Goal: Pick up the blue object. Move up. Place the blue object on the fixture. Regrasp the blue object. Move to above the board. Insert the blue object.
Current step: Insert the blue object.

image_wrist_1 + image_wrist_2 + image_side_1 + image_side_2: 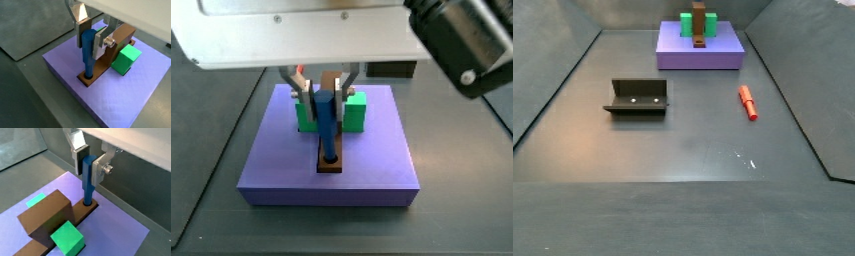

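Most of the task looks done: the blue object point(89, 52) stands upright over the board point(140, 95), its lower end set in the round hole at the near end of the brown bar point(100, 70), as both wrist views and a side view show. How deep it sits I cannot tell; a long stretch of the peg shows above the bar, so I judge the insertion begun but perhaps not finished.

Around the peg's upper part the gripper point(95, 36) hangs directly above the board, its fingers point(80, 155) clamped on the blue object, one plate on each side, touching it. What seems left is pressing the peg home, if it is not seated, then letting go.

On each side of the bar on the board sits a green block point(125, 60).

Well away from the board, the fixture point(637, 97) stands bare on the grey surface point(673, 150), consistent with the regrasp being over. Off to one side of the fixture, the red peg point(748, 102) lies flat on the surface.
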